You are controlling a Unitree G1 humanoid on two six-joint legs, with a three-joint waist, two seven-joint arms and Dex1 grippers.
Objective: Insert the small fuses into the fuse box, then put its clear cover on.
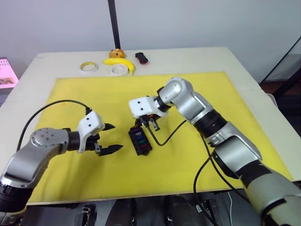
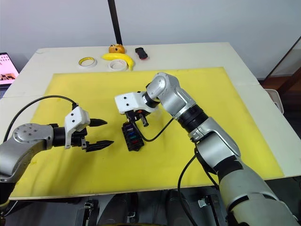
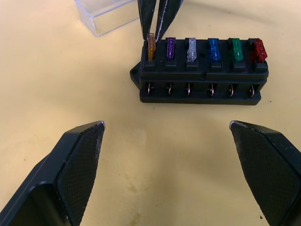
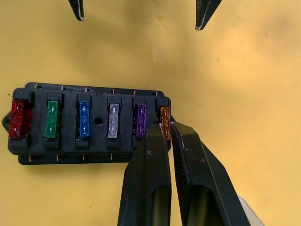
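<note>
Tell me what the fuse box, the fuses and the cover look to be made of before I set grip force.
Fuse box: matte black moulded plastic, with small metal clips along its side. Fuses, such as the orange one between the right gripper fingertips: tinted translucent plastic, light passing through. Clear cover: glossy transparent plastic, probably rigid, judging by its crisp edges.

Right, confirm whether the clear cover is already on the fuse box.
No, the clear cover lies on the mat beside the fuse box.
</note>
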